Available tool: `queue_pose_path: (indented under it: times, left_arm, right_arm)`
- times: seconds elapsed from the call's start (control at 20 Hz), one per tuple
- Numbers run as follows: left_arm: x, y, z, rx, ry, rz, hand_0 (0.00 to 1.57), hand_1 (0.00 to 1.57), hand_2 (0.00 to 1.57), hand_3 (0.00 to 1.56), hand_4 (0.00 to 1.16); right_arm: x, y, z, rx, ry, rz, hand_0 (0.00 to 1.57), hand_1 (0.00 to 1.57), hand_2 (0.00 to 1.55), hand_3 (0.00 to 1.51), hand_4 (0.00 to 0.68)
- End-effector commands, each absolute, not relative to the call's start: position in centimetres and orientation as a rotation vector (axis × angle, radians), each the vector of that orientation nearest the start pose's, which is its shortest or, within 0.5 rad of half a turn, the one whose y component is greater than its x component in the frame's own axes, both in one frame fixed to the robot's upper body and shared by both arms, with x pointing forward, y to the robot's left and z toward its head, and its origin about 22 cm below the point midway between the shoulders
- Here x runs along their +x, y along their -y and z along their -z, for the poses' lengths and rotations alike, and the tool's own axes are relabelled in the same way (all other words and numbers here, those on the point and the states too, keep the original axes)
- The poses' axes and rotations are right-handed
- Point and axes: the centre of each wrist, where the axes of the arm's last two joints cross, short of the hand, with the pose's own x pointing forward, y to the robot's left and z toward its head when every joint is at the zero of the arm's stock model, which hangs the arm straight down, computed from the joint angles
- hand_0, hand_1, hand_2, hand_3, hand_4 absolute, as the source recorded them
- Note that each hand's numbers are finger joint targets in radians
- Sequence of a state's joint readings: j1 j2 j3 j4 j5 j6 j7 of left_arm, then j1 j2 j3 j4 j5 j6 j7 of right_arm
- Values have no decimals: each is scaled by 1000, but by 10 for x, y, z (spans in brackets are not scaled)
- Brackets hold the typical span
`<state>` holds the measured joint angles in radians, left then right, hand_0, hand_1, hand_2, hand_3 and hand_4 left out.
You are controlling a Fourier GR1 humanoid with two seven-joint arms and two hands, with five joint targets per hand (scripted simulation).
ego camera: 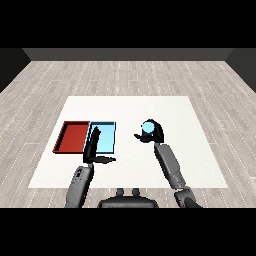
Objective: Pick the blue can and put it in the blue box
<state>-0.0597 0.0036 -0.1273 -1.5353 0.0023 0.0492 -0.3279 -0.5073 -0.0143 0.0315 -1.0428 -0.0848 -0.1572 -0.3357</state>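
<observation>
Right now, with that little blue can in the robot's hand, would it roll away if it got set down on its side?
Probably. The blue can looks round, so on its side it could roll across the flat white table. It seems stiff, not floppy. The right hand curls round it.

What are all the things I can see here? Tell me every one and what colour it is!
blue can: one, light blue, right of the trays, held in the right hand
red tray: one, red, on the left part of the table, touching the blue tray's left side
blue tray: one, light blue, just right of the red tray, partly hidden by the left hand
table: one, white, under everything
floor: grey planks, all around the table
left hand: one, black on a grey forearm, straight fingers over the blue tray's near left edge
right hand: one, black on a grey forearm, curled round the blue can
</observation>
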Motion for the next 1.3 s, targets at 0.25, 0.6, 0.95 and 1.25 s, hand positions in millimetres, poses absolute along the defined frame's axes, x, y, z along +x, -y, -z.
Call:
queue_pose_path:
  times: [0.25,0.6,0.95,1.25]
  left_arm:
    - [272,-166,-5,-192,1871,58,0,0,0,0,0]
    - [280,-124,-11,-235,1878,98,0,0,0,0,0]
    - [280,-130,-15,-262,1866,139,0,0,0,0,0]
    - [275,-105,0,-240,1819,125,0,0,0,0,0]
  right_arm:
    - [334,149,-24,77,1877,-81,1467,1467,1466,1375,566]
    - [328,158,-29,106,1887,-95,1443,1443,1469,1383,566]
    - [335,133,-32,158,1888,-93,1458,1458,1468,1379,551]
    - [327,113,-58,175,1894,-108,1437,1437,1459,1360,553]
